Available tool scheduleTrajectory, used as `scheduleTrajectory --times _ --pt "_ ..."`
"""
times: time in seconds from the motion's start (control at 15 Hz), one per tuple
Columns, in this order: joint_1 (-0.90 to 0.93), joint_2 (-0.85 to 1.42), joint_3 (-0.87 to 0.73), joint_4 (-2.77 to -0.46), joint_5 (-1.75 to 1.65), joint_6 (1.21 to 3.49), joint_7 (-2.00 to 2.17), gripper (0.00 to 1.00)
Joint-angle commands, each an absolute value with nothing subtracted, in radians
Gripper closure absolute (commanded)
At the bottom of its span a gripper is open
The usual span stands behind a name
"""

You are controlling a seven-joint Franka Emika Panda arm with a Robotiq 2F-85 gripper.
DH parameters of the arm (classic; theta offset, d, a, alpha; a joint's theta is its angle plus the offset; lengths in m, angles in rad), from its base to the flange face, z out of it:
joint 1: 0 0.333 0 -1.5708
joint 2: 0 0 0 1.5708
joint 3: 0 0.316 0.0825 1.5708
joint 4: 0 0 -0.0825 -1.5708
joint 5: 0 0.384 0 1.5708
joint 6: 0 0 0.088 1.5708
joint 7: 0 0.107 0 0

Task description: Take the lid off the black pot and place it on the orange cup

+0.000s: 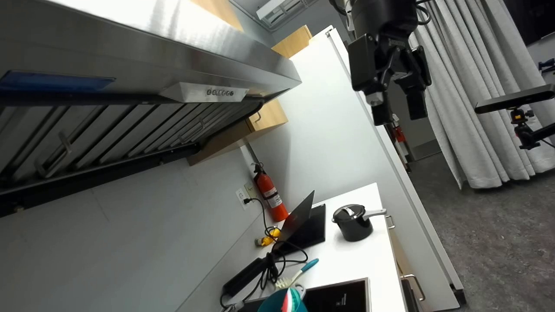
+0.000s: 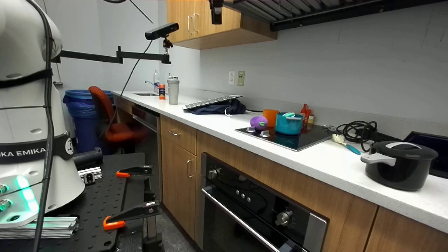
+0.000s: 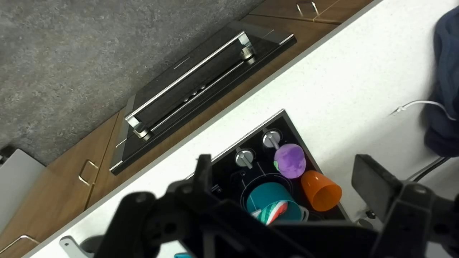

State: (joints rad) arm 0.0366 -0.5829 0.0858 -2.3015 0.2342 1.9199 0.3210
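Note:
The dark lid (image 1: 349, 212) with a shiny top handle sits on the black pot (image 1: 356, 229), which stands on the white counter with its grey handle sticking out. Both also show in an exterior view, lid (image 2: 404, 149) and pot (image 2: 397, 172). The orange cup (image 2: 271, 118) stands upright on the cooktop beside the teal pot; its open mouth faces up in the wrist view (image 3: 319, 190). My gripper (image 1: 399, 112) is open and empty, high above the counter. Its fingers (image 3: 288, 172) are wide apart in the wrist view. Only the black pot's handle and edge show there.
A teal pot (image 2: 288, 124) with a striped thing inside and a purple ball (image 2: 259, 123) stand on the cooktop (image 3: 229, 168) by the cup. A range hood (image 1: 173, 56) hangs over the counter. A laptop-like device (image 1: 303, 225), cables and a brush (image 2: 346, 144) lie near the black pot.

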Motion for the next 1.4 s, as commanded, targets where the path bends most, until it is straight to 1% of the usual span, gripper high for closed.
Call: scheduleTrajectory --times 0.0,1.33 --pt "0.028 -0.583 0.092 -2.299 0.238 1.917 0.318 0.0" --pt "-0.014 -0.59 0.138 -2.303 0.193 1.913 0.451 0.0"
